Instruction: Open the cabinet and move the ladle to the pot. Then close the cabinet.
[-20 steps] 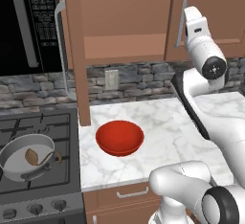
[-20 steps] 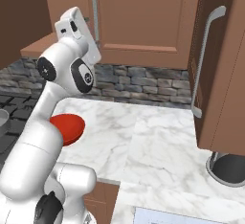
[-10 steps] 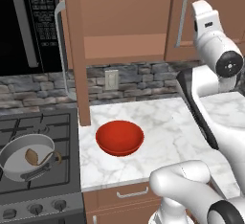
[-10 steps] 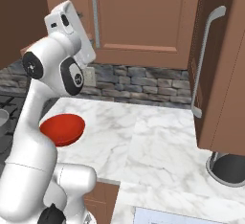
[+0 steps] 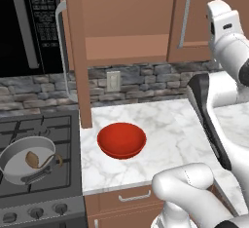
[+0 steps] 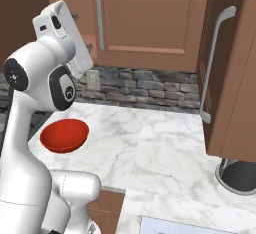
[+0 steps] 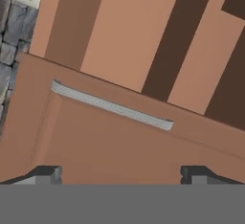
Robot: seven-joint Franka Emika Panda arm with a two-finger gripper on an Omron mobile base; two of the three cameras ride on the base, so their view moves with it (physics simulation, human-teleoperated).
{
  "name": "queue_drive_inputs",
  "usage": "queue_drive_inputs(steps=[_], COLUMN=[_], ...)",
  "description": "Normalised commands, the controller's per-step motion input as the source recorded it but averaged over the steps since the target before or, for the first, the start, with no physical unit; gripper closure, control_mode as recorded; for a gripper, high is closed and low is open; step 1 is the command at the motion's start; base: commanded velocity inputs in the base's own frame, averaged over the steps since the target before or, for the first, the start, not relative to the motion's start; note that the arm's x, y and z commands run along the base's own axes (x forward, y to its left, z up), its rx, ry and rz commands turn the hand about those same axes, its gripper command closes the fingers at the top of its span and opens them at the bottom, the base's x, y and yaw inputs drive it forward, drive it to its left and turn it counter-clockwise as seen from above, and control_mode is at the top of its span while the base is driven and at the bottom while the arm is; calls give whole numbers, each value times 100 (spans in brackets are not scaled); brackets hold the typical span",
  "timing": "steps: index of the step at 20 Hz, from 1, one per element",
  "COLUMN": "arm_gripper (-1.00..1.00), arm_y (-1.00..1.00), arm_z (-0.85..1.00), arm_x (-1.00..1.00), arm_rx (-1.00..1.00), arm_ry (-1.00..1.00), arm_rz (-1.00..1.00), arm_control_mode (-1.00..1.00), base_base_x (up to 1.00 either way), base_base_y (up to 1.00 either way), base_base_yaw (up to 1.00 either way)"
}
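Cabinet: reddish-brown wood, mounted on the wall above the marble counter. Its left door stands swung out, edge-on toward the room, with a long silver bar handle on its outer face. The inside shows bare brown shelving. The right door is shut, its vertical silver handle near its left edge; the same door and handle fill much of the hand view, where the handle runs slantwise across the panel.

Gripper: raised high in front of the shut right door, facing it. Its two dark fingertips stand far apart at the bottom of the hand view, jaws wide, nothing between them. It does not touch the handle, which lies above the tips in that view.

Pot: shallow grey metal, pale inside, sitting on the black stove at the lower left, well apart from the arm.

Ladle: golden brown, lying inside the pot, its small rounded scoop on the pot floor and its thin curved handle reaching toward the right rim.

Red bowl: on the counter, just right of the stove and below the open door.

Microwave: black, on the wall left of the open door, above the stove.

Wall outlet: pale plate on the grey stone backsplash beneath the cabinet.

A further brown cabinet door with a bar handle stands at the right of the right base view.
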Motion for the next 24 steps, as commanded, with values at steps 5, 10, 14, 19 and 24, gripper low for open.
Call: queue_drive_inputs(steps=[5, 10, 14, 19, 24], arm_gripper=[-100, -100, -100, -100, -100], arm_y=[0, -2, -1, 0, 0], arm_z=[0, 0, 0, 0, 0], arm_x=[-55, -56, -42, -39, -45], arm_rx=[0, 0, 0, 0, 0], arm_ry=[0, 0, 0, 0, 0], arm_rz=[0, 0, 0, 0, 0], arm_control_mode=[-100, -100, -100, -100, -100], base_base_x=[0, 0, 0, 0, 0], base_base_y=[0, 0, 0, 0, 0], base_base_yaw=[0, 0, 0, 0, 0])
